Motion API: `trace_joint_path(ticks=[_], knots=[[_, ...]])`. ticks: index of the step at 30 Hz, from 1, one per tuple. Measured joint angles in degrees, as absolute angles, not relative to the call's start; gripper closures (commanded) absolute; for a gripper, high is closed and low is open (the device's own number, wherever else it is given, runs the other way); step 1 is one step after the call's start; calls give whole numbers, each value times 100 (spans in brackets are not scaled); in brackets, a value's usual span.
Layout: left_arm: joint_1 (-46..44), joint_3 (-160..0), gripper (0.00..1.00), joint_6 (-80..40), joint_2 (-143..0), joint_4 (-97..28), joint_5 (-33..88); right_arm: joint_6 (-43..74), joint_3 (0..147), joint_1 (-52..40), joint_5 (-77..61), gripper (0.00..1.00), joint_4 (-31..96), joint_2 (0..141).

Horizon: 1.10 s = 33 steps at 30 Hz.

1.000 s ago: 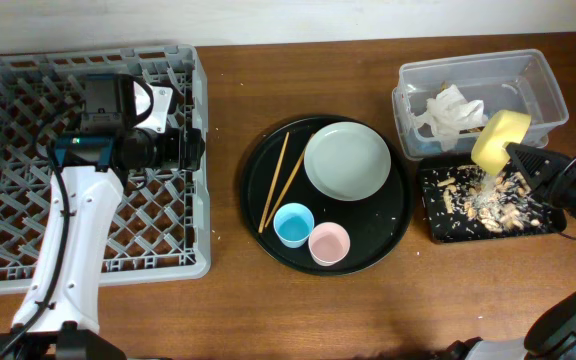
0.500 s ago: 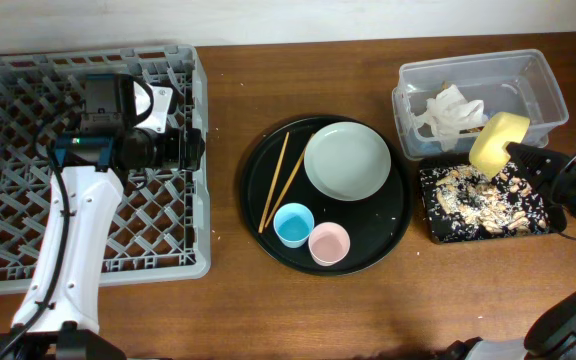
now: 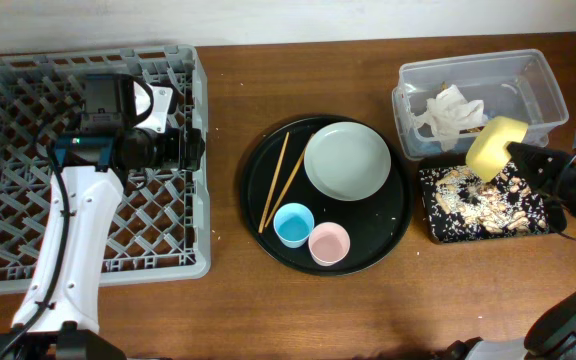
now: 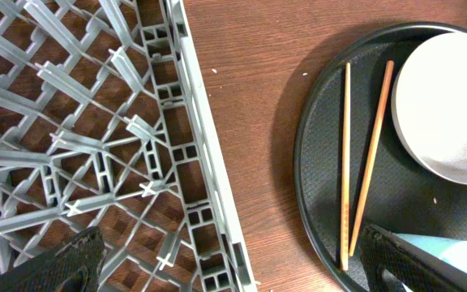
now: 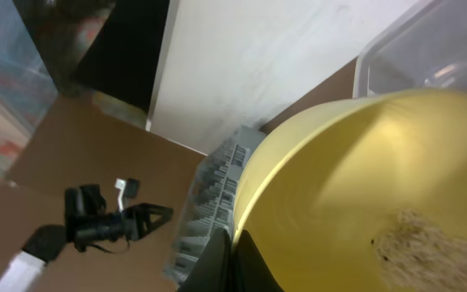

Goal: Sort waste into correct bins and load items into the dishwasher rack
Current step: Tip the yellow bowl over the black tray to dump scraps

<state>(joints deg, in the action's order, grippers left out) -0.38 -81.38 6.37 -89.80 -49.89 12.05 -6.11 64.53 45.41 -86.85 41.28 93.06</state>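
The right gripper (image 3: 515, 152), clamped on the rim of the yellow bowl (image 3: 492, 143), holds it tipped, evidently so food scraps (image 3: 478, 196) fall into the shallow black tray (image 3: 427, 236) just beneath; the left gripper (image 3: 192, 149) hangs open, idle.

Matt grey plastic dishwasher rack (image 3: 200, 120); wood-grain counter (image 3: 238, 300) with a slight sheen; clear, glossy plastic tub (image 3: 551, 85); crumpled white paper napkin (image 3: 450, 108); bare wooden chopsticks (image 4: 347, 162); smooth yellow bowl (image 3: 492, 145).
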Motion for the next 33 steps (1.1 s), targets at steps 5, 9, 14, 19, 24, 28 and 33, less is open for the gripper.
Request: trace_joint_path(ticks=[5, 9, 14, 19, 24, 28, 33], knots=[[-38, -8138, 1, 637, -8980, -4989, 1203, -16, 6453, 5015, -8694, 96, 4128, 9306], [-38, -8138, 1, 637, -8980, -4989, 1205, 102, 6453, 5336, -8694, 96, 4219, 9306], [-38, -8138, 1, 637, -8980, -4989, 1203, -423, 6453, 5290, -8696, 96, 4287, 9306], [-38, -8138, 1, 637, -8980, -4989, 1203, -661, 6453, 5251, -8691, 96, 4401, 9306], [-38, -8138, 1, 637, -8980, -4989, 1205, -803, 6453, 5245, -8696, 96, 4438, 9306], [-38, -8138, 1, 637, -8978, -4989, 1205, -998, 6453, 5186, -8696, 96, 4462, 9306], [-38, -8138, 1, 637, -8978, -4989, 1205, -1365, 6447, 4917, -8691, 96, 4864, 9185]])
